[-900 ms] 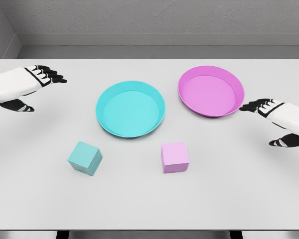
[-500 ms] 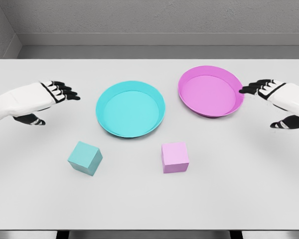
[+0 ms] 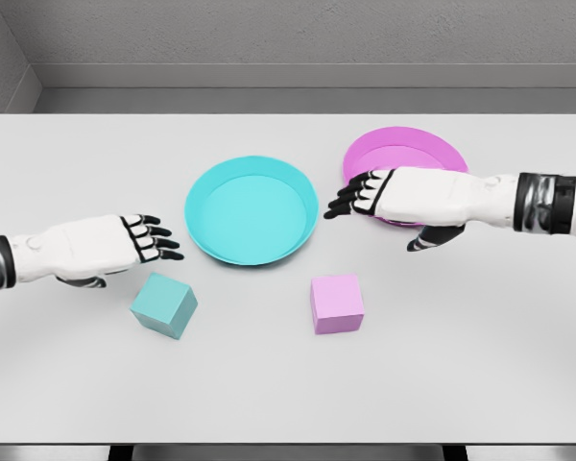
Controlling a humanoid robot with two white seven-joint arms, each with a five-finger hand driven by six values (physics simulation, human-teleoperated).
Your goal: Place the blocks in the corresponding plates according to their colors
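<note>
A cyan block lies on the white table, front left. A pink block lies front centre-right. The cyan plate sits mid-table and the pink plate is behind it to the right, partly hidden by my right arm. My left hand hovers open just above and behind the cyan block, fingers stretched toward the right. My right hand is open, reaching leftward over the pink plate's near rim, above and behind the pink block. Neither hand holds anything.
The white table ends at its front edge near the bottom of the view. A grey wall runs along the back.
Both hands have swung inward and forward: the left one down to the cyan block, the right one leftward across the pink plate toward the pink block. Blocks and plates have not moved.
</note>
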